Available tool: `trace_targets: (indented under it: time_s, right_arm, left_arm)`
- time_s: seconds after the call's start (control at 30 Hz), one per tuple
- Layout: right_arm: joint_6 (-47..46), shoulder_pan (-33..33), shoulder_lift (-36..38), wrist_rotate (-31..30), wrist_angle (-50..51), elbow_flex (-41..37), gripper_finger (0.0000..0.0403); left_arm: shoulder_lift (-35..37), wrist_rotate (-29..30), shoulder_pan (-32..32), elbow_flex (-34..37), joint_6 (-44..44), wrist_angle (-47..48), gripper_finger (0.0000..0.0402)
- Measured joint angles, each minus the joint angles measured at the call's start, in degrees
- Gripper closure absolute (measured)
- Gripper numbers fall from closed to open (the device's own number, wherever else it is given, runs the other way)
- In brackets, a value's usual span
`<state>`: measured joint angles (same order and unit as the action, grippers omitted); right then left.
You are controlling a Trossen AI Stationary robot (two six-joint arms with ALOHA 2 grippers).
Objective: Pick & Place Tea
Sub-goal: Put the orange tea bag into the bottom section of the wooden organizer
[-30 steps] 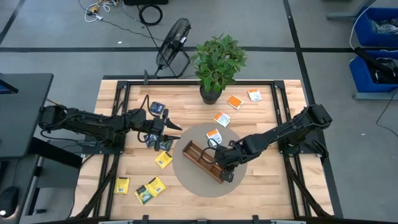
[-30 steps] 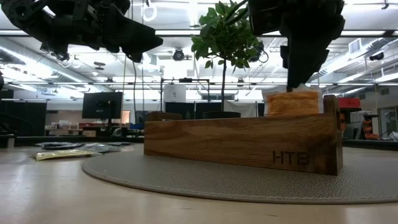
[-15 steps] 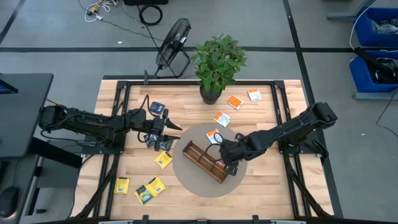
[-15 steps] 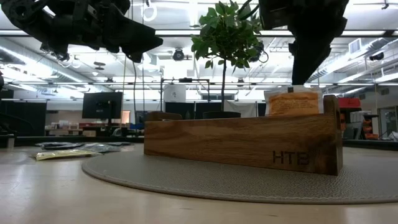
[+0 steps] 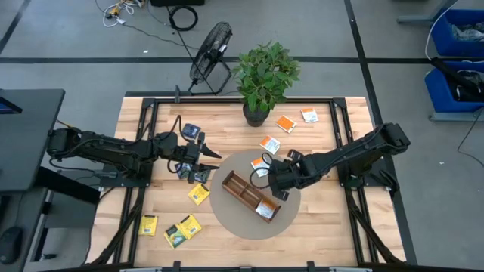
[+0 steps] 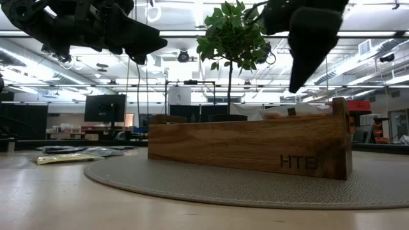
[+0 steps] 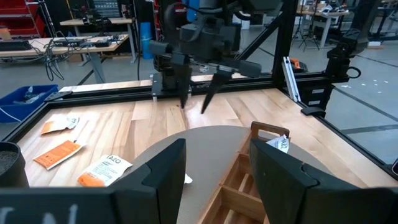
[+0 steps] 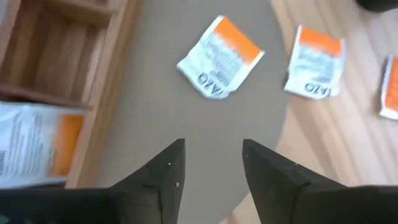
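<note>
High view: potted plant (image 5: 265, 79) at the table's far edge, behind the round grey mat (image 5: 227, 215); black fan (image 5: 209, 53) on the floor beyond the plant. Nothing lying between either arm and the wooden tray (image 5: 249, 198) on the mat. Right gripper (image 5: 271, 178) poised above the mat just beside the tray's far side, fingers spread and pinching nothing, the bare mat showing between them in the right wrist view. Left gripper (image 5: 208, 156) hanging off the mat, to the tray's left, fingers parted and holding nothing. Inside the tray, one orange-and-white sachet (image 5: 265, 209) lying in the end compartment toward the table's near edge; other compartments bare wood. Another orange-and-white sachet (image 5: 261, 164) flat on the mat just past the tray, close to the right gripper. Three more orange-and-white sachets (image 5: 270, 144) on the bare wood between mat and plant. Yellow sachets (image 5: 198, 194) scattered on the table left of the mat, well apart from the tray.
</note>
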<state>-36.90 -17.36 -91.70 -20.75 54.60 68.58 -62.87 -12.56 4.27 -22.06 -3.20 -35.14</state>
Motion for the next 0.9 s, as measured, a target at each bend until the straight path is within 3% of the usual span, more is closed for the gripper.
trace_targets:
  time_s: [0.53,0.9]
  right_arm:
    - [13.5,7.2,0.1,-5.3,-0.3,-4.4,0.0234]
    - [29.7,14.6,0.1,-1.4,-15.5,-12.8,0.0234]
  left_arm:
    - [0.0,0.0,0.0,0.0,0.0,0.3,0.0218]
    - [0.0,0.0,0.0,0.0,-0.3,0.2,0.0218]
